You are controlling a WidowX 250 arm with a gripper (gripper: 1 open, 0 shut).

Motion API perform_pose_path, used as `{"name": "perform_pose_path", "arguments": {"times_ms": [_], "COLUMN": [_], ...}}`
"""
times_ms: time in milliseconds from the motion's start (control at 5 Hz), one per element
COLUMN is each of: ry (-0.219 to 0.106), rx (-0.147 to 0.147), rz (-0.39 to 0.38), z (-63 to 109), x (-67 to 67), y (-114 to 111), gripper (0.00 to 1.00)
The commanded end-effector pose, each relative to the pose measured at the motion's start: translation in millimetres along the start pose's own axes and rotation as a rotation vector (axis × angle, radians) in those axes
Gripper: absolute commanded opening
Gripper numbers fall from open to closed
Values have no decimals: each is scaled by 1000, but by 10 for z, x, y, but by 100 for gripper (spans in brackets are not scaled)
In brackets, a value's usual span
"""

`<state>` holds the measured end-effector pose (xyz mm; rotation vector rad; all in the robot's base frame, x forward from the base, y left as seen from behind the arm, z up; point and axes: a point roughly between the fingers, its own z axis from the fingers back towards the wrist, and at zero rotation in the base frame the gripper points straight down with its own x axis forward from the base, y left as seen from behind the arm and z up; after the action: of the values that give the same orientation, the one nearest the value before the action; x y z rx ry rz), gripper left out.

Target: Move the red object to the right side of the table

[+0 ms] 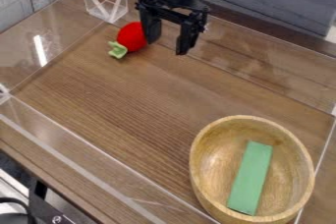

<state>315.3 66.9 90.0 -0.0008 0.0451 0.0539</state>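
The gripper [168, 37] hangs over the far part of the table [144, 100], pointing straight down, its two dark fingers [186, 38] spread wide with nothing between them. It holds nothing.

The red object [132, 36] lies on the table near the far left corner, just to the left of the gripper. Its light green leafy end points toward the left edge and slightly toward the near side. The gripper's left-hand finger, as the camera sees it, stands right beside the red object; from this angle it is hard to say whether the two touch or a thin gap remains, though the finger seems to overlap the toy's right edge.

Behind the red object, at the far left corner, the clear walls [102, 5] of the table's surround meet in a folded acrylic piece. Another clear wall runs along the near left edge.

A bowl [210, 154] of light wood sits at the near right corner, well apart from the red object and the gripper. Inside it a flat green block [251, 177] lies lengthwise, one end toward the bowl's far rim and the other toward the near rim.

The middle of the table shows brown wood grain with soft reflections.
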Motion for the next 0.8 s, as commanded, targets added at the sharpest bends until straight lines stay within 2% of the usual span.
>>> {"name": "perform_pose_path", "arguments": {"times_ms": [0, 400, 600], "ry": [-90, -138, -159], "rx": [19, 27, 30], "rz": [8, 95, 75], "z": [158, -24, 64], "x": [169, 331, 449], "y": [248, 614, 647], "gripper": [100, 100, 100]}}
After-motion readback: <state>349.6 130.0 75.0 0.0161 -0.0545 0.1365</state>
